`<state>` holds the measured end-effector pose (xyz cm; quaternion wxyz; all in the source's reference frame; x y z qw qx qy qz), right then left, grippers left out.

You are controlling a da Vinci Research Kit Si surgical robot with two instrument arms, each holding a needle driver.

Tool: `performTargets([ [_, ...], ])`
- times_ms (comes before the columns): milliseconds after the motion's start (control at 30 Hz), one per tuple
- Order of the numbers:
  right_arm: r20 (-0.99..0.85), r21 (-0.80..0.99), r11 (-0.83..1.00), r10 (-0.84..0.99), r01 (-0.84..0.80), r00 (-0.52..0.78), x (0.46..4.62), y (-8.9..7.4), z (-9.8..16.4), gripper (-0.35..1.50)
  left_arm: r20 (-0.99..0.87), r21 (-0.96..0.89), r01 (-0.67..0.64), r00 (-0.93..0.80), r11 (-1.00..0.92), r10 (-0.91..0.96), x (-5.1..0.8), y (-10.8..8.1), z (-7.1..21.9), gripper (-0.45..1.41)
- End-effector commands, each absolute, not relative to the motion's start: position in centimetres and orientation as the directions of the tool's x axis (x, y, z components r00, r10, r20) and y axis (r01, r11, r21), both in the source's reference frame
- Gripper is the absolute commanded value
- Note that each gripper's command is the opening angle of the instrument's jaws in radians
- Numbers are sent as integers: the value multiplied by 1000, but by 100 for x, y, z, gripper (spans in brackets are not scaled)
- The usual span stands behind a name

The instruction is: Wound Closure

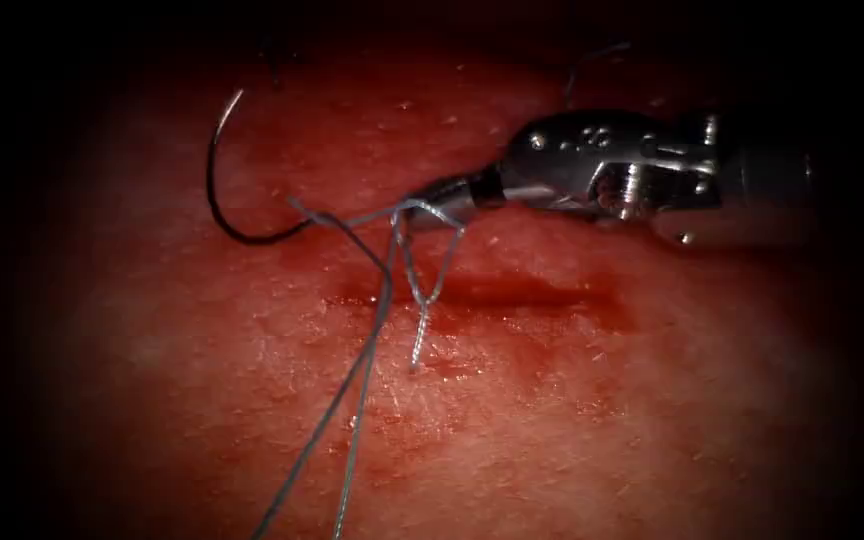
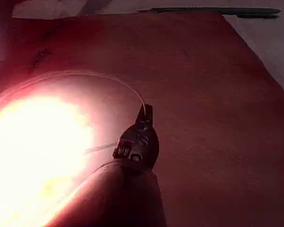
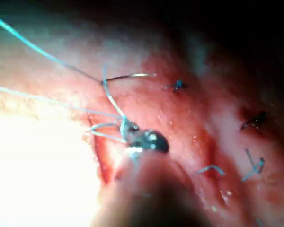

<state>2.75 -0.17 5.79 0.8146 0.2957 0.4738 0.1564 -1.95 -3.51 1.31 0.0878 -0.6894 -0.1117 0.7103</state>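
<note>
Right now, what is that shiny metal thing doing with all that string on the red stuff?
The right arm's shiny metal tool has its jaws shut on the thin grey-blue thread, which loops around its tip above the dark cut in the red pork-belly tissue. The dark curved needle lies loose on the tissue left of the cut, held by nothing, with thread trailing from it. The left arm's tool holds a strand of thread away from the wound.

Non-task items we see from the left wrist view: a pale counter (image 2: 277, 47) borders the tissue (image 2: 203, 94) along two of its edges. A long thin dark bar (image 2: 213, 10) lies on the counter just beyond one tissue edge, roughly parallel to it. We can't tell what the bar is. A pale sheet-like patch (image 2: 52, 7) sits beside that same edge
</note>
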Motion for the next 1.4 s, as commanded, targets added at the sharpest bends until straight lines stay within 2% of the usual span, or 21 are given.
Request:
performTargets([
  [33,-679,633,774,538,26,499,280,-16,586,-35,-960,-278,30,-34,-960,277,-199,-354,136,-45],
  [467,-507,789,602,753,-127,418,273,-7,591,-35,-942,-335,61,-29,-940,334,-163,-387,111,-45],
  [633,-405,838,499,839,-220,363,274,-17,586,-35,-905,-412,236,8,-880,426,-152,-415,98,-45],
  [867,-377,854,456,874,-249,307,276,-21,585,-35,-896,-417,331,9,-847,445,-147,-419,93,-45],
  [1067,-344,856,397,916,-331,207,273,-12,589,-35,-854,-446,525,-6,-725,521,-115,-428,83,-45],
  [1167,-311,863,350,936,-364,163,272,-9,590,-35,-844,-453,572,-29,-684,536,-105,-431,81,-45],
  [1200,-224,880,249,969,-405,110,271,-11,590,-35,-825,-472,614,-53,-633,563,-96,-432,83,-45],
  [1400,-106,892,103,994,-441,17,264,-13,587,-35,-809,-496,699,-154,-516,568,-78,-448,100,-45],
])
